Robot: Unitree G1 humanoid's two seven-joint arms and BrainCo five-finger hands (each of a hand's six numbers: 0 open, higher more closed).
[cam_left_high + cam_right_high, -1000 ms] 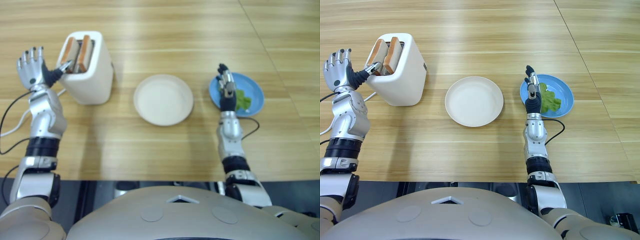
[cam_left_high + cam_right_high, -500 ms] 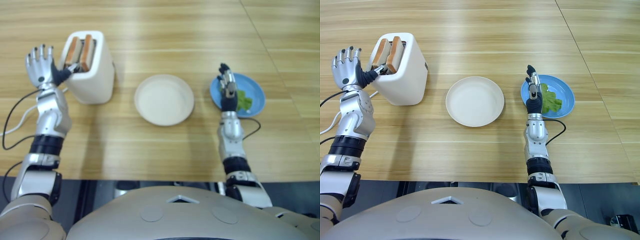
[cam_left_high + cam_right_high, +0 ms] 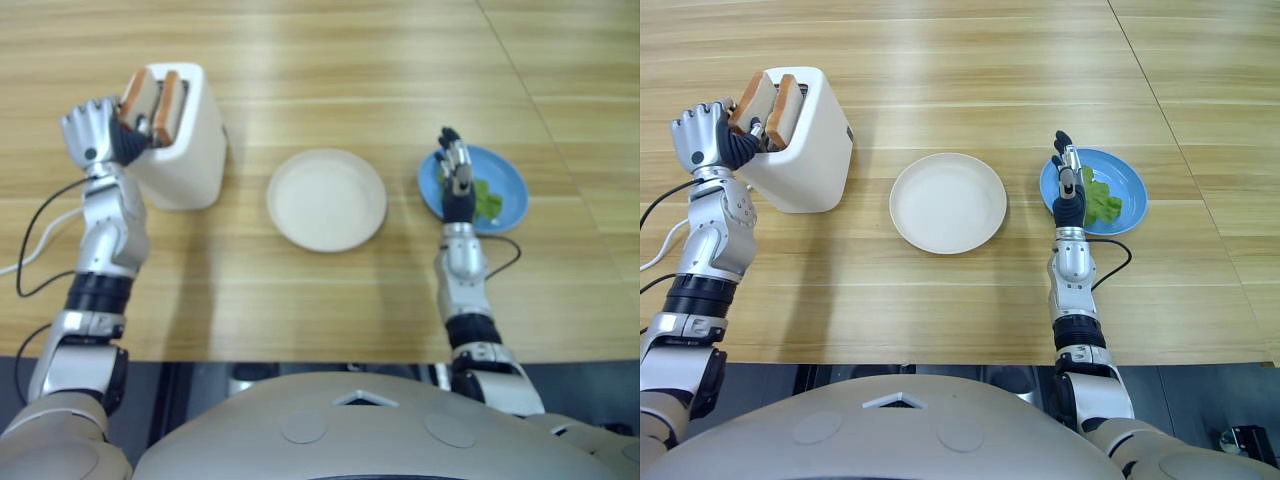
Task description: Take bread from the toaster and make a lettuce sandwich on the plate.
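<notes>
A white toaster [image 3: 188, 150] stands at the table's left with two slices of bread upright in its slots. My left hand [image 3: 93, 140] is at the toaster's top left corner, its fingers curled on the left bread slice [image 3: 137, 93]. The right bread slice [image 3: 168, 100] stands free beside it. A cream plate [image 3: 326, 225] lies bare at the centre. My right hand [image 3: 1068, 186] rests open, fingers straight, at the left rim of a blue plate [image 3: 1133, 190] that holds green lettuce [image 3: 1102, 206].
A black cable [image 3: 35, 225] and a white cord [image 3: 12, 267] trail over the table's left part beside my left arm. The wooden table stretches wide beyond the toaster and plates.
My left hand has moved right to the toaster top and its spread fingers have curled onto the left bread slice. The right hand has kept still.
</notes>
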